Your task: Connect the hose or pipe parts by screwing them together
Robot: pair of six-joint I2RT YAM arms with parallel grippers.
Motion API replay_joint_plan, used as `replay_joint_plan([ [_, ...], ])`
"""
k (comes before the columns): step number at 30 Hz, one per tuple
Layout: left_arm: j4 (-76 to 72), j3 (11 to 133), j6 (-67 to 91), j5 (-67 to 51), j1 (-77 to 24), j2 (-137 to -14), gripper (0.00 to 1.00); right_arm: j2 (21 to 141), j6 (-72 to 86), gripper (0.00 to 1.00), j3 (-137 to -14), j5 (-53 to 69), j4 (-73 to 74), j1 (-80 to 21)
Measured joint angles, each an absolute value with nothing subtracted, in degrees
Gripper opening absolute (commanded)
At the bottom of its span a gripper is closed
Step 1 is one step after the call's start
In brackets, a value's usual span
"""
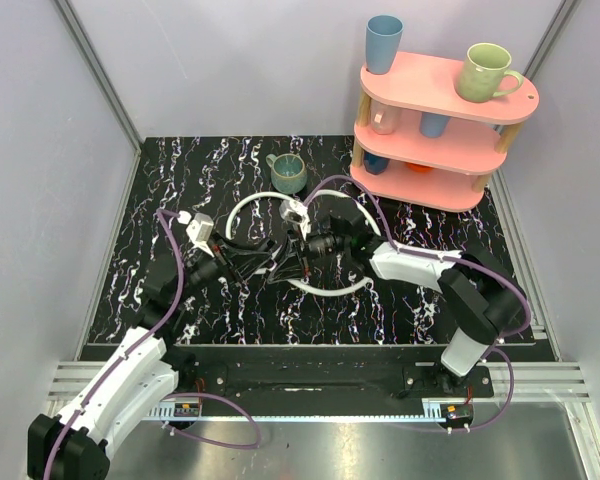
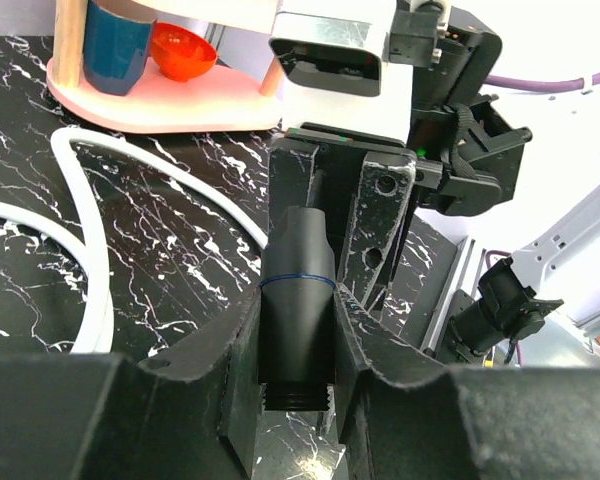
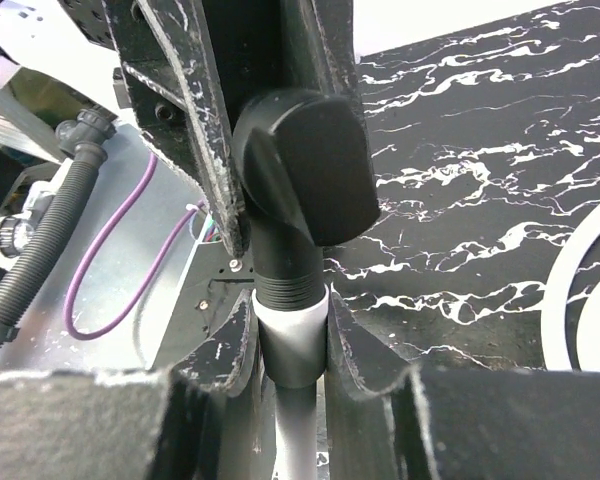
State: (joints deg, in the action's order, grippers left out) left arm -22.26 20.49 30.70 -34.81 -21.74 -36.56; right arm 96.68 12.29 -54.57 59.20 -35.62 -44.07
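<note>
Both grippers meet nose to nose at mid-table. My left gripper (image 2: 298, 335) (image 1: 272, 262) is shut on a black tubular hose fitting (image 2: 297, 285) with a thin blue ring, its threaded end pointing back toward the wrist. My right gripper (image 3: 292, 345) (image 1: 318, 245) is shut on the white collar (image 3: 292, 320) of a hose end. A black threaded neck and a black knob-like part (image 3: 305, 165) rise out of that collar between the left fingers. One white hose (image 1: 242, 208) arcs behind the grippers and another (image 1: 330, 292) curves in front. A white hose (image 2: 92, 250) also lies left of the left fingers.
A pink three-tier shelf (image 1: 520, 100) with mugs and cups stands at the back right. A green mug (image 1: 288, 173) sits on the black marbled table (image 1: 180, 180) just behind the hoses. Purple cables (image 1: 172, 270) run along both arms. Grey walls close in both sides.
</note>
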Motion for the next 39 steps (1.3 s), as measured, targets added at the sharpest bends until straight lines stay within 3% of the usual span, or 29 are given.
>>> replay_joint_plan([
  [2,-23.0,20.5,30.9,-35.0,-21.7,-36.5,0.0,96.9,12.5,0.0,-55.7,60.8,-34.1,-43.7],
  [4,-23.5,20.5,31.3,-34.7,-21.7,-36.6,0.0,97.0,12.0,0.14,-57.0,61.3,-31.6,-43.5],
  [5,-23.7,20.5,31.8,-34.3,-21.7,-36.6,0.0,97.0,11.6,0.27,-57.6,61.2,-30.2,-43.5],
  [7,-23.7,20.5,32.9,-33.4,-21.7,-37.2,0.0,96.9,10.2,0.37,-58.1,60.3,-28.1,-43.5],
  [8,-23.6,20.5,33.6,-32.7,-21.7,-37.7,0.0,96.6,9.4,0.5,-58.1,58.4,-26.6,-43.5],
  [9,-23.3,20.5,34.4,-31.7,-21.7,-38.5,0.0,96.3,8.9,0.55,-58.0,56.1,-25.3,-43.5],
  [15,-13.3,23.5,42.3,-26.0,-23.0,-43.2,0.0,91.1,2.3,0.73,-53.1,41.1,-23.7,-43.2],
  [23,5.2,33.9,54.3,-16.3,-23.6,-44.3,0.0,79.2,-8.6,0.77,-48.1,23.2,-24.7,-42.6],
  [30,16.3,40.8,64.2,-13.1,-23.6,-46.6,0.0,71.6,-14.4,0.79,-45.6,17.2,-25.0,-42.9],
  [39,24.9,43.1,73.4,-12.0,-23.6,-50.6,0.0,70.6,-23.9,0.79,-42.8,10.3,-25.2,-54.3],
])
